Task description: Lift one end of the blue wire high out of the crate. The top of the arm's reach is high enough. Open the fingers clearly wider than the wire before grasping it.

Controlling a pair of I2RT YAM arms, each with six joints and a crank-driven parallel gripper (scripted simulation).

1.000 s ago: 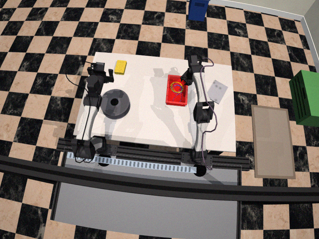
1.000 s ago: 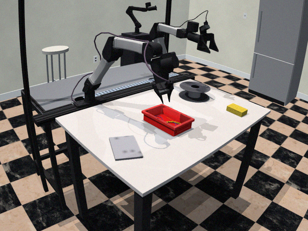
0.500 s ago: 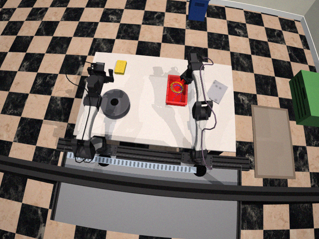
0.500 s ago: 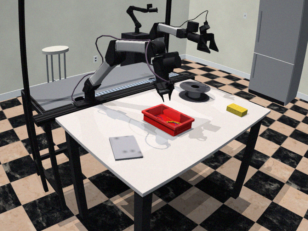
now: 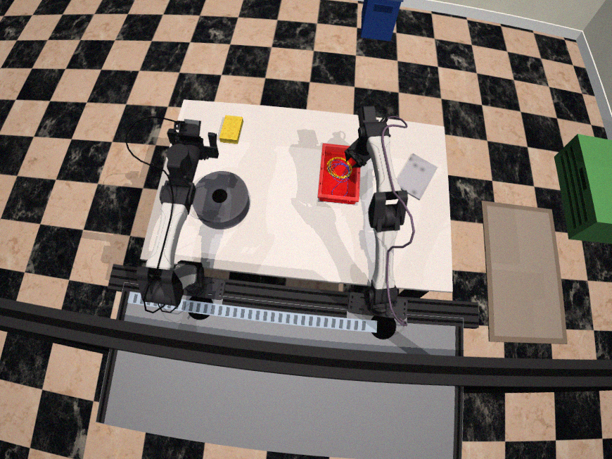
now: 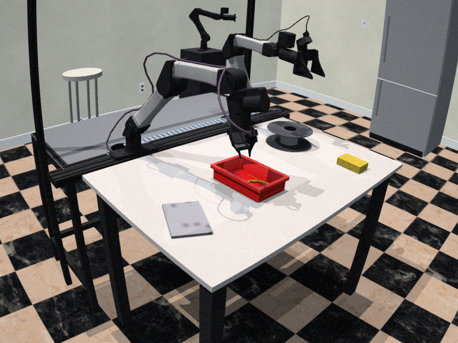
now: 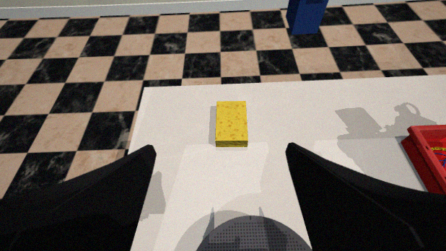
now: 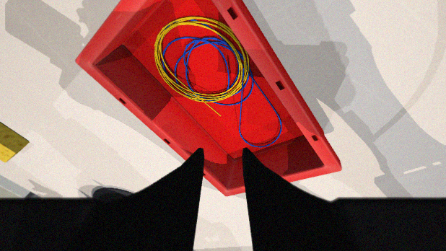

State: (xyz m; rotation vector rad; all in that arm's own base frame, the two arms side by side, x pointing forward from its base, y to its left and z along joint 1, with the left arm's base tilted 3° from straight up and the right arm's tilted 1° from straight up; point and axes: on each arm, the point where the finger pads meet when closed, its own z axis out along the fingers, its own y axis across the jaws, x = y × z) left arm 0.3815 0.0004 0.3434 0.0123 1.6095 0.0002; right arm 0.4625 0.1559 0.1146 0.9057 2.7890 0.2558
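Observation:
The red crate (image 5: pixel 338 198) (image 6: pixel 236 184) (image 8: pixel 297 111) stands on the table. In it the blue wire (image 8: pixel 260 146) lies coiled, with a long loop reaching toward the crate's near corner in the right wrist view; I cannot make out a loose end. A yellow wire (image 8: pixel 157 54) coil lies over and around it. My right gripper (image 6: pixel 245 154) (image 8: pixel 223 151) points down above the crate, its fingers partly open and empty; in its wrist view the tips appear just below and left of the blue loop. My left gripper (image 6: pixel 317 77) (image 7: pixel 220 147) is wide open, empty and high, away from the crate.
A dark spool (image 5: pixel 219 209) (image 7: pixel 252 234) stands on the table below the left arm. A yellow sponge (image 5: pixel 231 129) (image 6: pixel 351 163) (image 7: pixel 232 120) lies near the table's far left corner in the top view. A flat grey plate (image 5: pixel 418 175) (image 6: pixel 187 219) lies to the right of the crate.

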